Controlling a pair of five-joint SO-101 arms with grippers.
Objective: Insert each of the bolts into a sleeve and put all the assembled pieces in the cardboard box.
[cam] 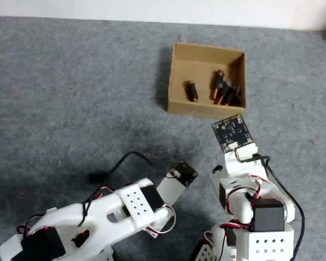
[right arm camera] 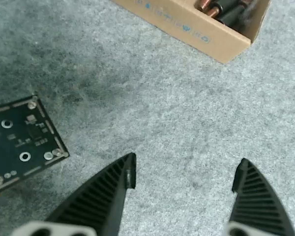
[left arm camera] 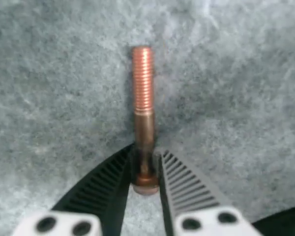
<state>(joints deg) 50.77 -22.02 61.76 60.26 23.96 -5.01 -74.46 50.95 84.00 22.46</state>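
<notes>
A copper bolt (left arm camera: 143, 98) is clamped at its head end by my left gripper (left arm camera: 146, 153), shut on it just over the grey carpet, with the threaded end pointing away from the fingers. My right gripper (right arm camera: 187, 174) hangs open above bare carpet, a short way in front of the cardboard box (right arm camera: 187, 27). In the high view the box (cam: 206, 110) stands at the far middle. It holds one black sleeve with a bolt (cam: 191, 91) on its left and several more assembled pieces (cam: 224, 89) on its right. Both arms sit at the near edge.
The left arm's black camera board (right arm camera: 22, 142) lies close beside my right gripper. A black cable (cam: 131, 156) loops over the left arm, and a small dark object (cam: 95, 178) lies on the carpet by it; I cannot tell what it is.
</notes>
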